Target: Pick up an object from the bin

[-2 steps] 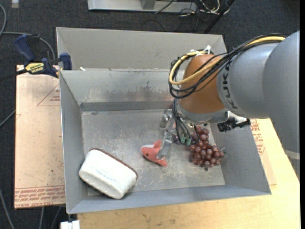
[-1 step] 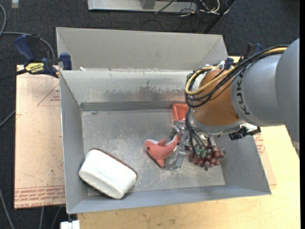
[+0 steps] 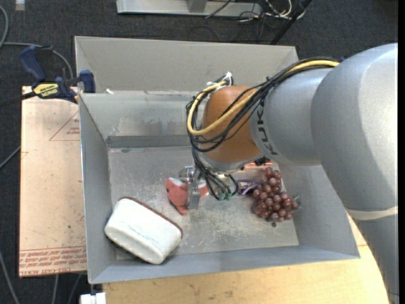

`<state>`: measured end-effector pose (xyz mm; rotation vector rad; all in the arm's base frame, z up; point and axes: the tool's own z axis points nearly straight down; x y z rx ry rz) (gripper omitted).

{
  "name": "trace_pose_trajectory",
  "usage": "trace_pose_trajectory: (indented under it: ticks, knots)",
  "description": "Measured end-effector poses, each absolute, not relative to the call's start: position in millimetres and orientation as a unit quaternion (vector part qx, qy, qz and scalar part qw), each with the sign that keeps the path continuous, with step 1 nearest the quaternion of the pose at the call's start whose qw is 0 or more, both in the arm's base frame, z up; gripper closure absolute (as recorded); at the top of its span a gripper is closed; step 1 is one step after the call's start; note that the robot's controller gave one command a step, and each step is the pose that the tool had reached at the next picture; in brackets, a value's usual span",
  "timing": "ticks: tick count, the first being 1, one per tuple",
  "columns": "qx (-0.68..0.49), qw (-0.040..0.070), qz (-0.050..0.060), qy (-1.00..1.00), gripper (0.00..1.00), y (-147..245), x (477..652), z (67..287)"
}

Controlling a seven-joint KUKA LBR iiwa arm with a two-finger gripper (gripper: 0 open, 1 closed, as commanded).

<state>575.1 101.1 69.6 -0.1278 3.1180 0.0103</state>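
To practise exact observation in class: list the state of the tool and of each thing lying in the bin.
tool: low in the middle of the bin, right beside the red piece.
red piece: lying on the floor, next to the tool.
white rounded block: resting at the front left, untouched.
dark grape bunch: lying at the right, whole, untouched.

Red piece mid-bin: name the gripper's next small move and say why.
Probably ease down a little onto the red piece: the gripper sits at its edge, while the white block and the grape bunch lie apart from it, leaving room.
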Motion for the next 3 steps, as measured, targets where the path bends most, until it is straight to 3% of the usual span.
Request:
trace_pose_trajectory:
  ticks: [1,2,3]
  knots:
    - [-0.041,0.010,0.003,0.999,1.00,101,575.2,70]
    - [-0.053,0.012,0.004,0.999,1.00,110,573.0,188]
    - [-0.053,0.012,0.004,0.999,1.00,110,572.9,188]
